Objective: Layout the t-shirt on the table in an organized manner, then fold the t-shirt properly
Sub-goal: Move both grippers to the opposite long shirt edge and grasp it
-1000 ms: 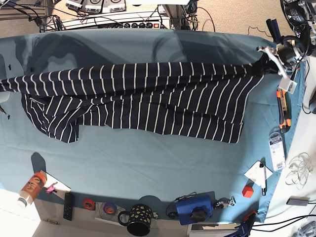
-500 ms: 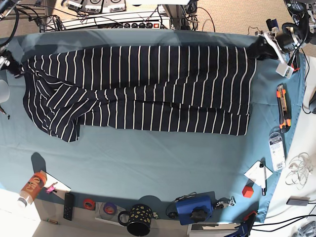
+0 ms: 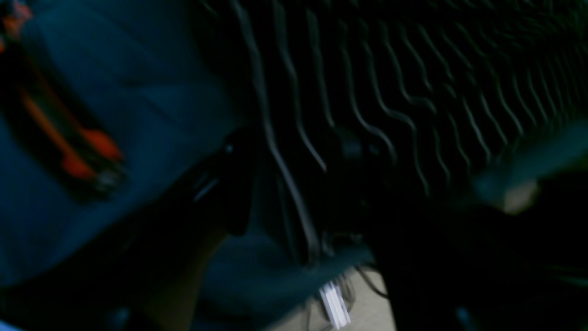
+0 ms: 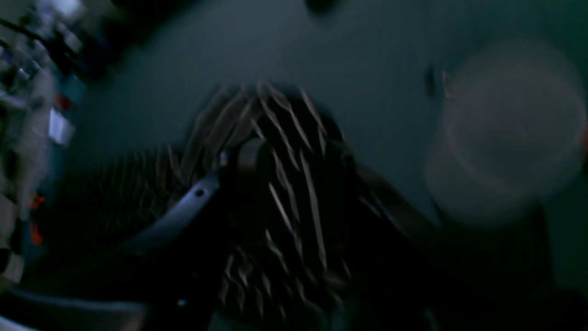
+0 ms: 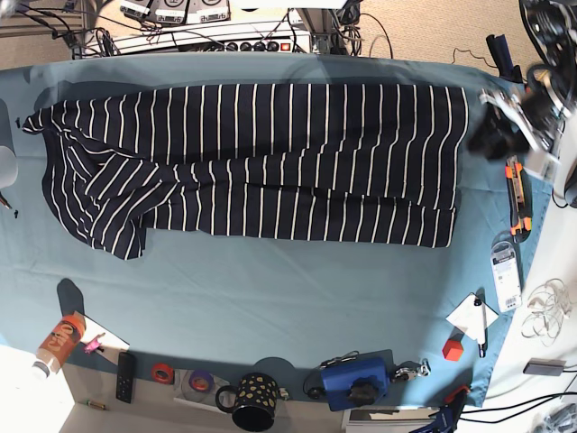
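Across the far half of the bench (image 5: pixel 270 298), t-shirt (image 5: pixel 270 162): spread out lengthwise, stripes running from the far edge toward the near one, its top edge close to the far edge.
T-shirt, left-arm end: a fairly straight edge, lying flat near that corner of the bench.
T-shirt, right-arm end: rumpled, with a folded flap whose stripes run at a slant, and a point of cloth reaching toward that side edge.
Left claw (image 5: pixel 498 133): released; just beside the shirt's end, off the cloth and over the bench's side edge (its wrist view is dark and blurred, with the fingers apart and striped fabric behind them).
Right claw (image 4: pixel 298 161): out of the base view; in its wrist view the fingers stand apart with bunched stripes between them, and blur hides whether the cloth touches them.
Side edge by the left arm: an orange and black cutter (image 5: pixel 517 194).
Near edge: a spotted black mug (image 5: pixel 252 401), a blue box (image 5: pixel 356 379), a red cube (image 5: pixel 453 348) and an orange bottle (image 5: pixel 59 343), all well apart from the shirt.
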### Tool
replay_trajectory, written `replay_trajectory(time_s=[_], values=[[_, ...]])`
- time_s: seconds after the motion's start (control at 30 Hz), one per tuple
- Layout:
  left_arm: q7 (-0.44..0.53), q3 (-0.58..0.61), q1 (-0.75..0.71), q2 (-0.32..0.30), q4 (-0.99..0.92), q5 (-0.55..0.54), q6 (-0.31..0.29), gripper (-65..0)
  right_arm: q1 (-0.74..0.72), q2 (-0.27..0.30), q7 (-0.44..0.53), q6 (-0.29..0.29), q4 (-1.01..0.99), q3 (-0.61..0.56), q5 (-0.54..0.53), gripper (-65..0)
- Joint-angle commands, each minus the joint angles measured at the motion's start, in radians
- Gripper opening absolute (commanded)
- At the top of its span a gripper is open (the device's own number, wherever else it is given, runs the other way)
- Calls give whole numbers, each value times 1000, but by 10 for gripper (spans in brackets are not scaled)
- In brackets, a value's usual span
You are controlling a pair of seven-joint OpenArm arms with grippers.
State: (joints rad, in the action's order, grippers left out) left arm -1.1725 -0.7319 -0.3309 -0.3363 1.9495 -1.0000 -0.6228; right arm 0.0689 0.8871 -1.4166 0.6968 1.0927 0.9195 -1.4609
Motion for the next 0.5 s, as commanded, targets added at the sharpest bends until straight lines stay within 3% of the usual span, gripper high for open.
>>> replay_trajectory(time_s=[0.0, 0.17, 0.27, 0.37, 0.47], values=[[37, -10, 9, -16, 15, 5, -3, -383, -46, 32, 20, 1, 12, 5, -5, -442], [48, -10, 35, -16, 15, 47, -3, -383, -182, 13, 29, 1, 12, -159, 288, -442], [47, -10, 34, -16, 14, 47, -2, -383, -226, 0, 151, 1, 12, -354, 351, -442], [48, -10, 34, -16, 14, 47, -2, -383, -313, -44, 165, 1, 12, -513, 418, -442], [48, -10, 34, -16, 14, 47, -3, -383, -388, -112, 200, 1, 12, -598, 477, -442]])
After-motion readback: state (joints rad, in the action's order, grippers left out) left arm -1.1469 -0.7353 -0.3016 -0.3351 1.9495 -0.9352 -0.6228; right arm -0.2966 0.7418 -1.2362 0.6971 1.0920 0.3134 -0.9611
